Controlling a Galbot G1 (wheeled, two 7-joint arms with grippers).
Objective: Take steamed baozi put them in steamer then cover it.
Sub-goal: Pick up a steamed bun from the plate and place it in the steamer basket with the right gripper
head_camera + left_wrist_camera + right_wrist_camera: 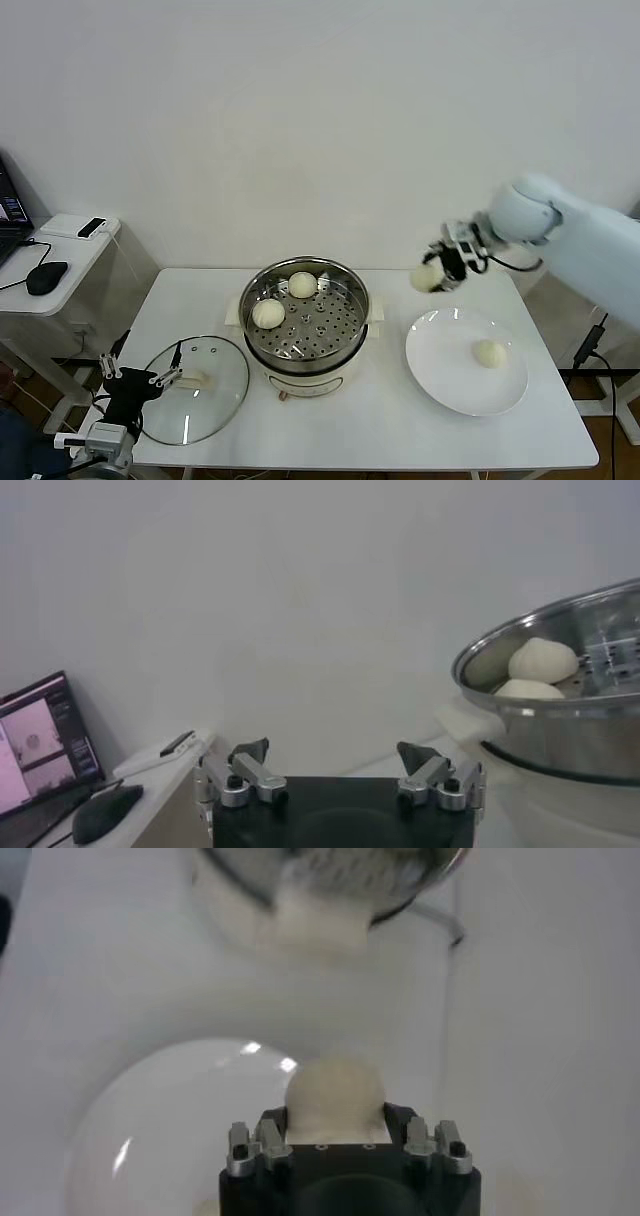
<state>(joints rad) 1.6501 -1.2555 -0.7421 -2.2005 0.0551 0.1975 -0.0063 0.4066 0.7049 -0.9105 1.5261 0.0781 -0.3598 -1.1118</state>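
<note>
The steel steamer stands mid-table on its cream base, with two baozi on the perforated tray. My right gripper is shut on a third baozi and holds it in the air, right of the pot and above the white plate; the bun shows between the jaws in the right wrist view. A fourth baozi lies on the plate. The glass cover lies flat left of the pot. My left gripper is open, above the table's left front by the cover.
A side table with a mouse and a laptop stands at the far left. The wall runs behind the table. In the left wrist view the pot's rim and two buns show to one side.
</note>
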